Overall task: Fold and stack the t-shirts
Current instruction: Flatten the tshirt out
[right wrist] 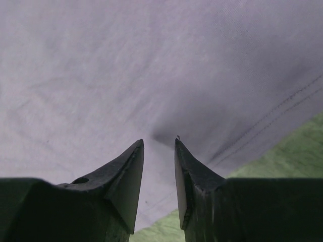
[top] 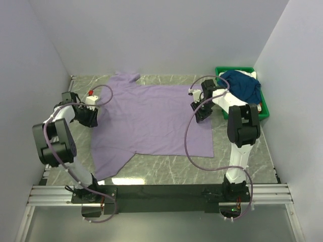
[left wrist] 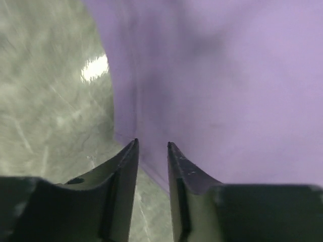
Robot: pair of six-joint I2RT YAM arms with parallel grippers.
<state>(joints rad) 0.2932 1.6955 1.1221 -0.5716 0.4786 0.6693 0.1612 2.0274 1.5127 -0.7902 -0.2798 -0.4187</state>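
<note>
lavender t-shirt flat on table

Bright, even light fills the top view. The left wrist view is blurry, with white glare on the grey marble bench at upper left. In the right wrist view a dark shadow sits on the light purple cloth t-shirt.

Black-and-white jointed left arm: base at 7 o'clock, elbow folded out to 9. Black two-finger left pincer aimed down, jaws parted by a narrow gap. Matching right arm: base at 5 o'clock, reaching toward 2. Right pincer low, jaws likewise slightly apart.
</note>
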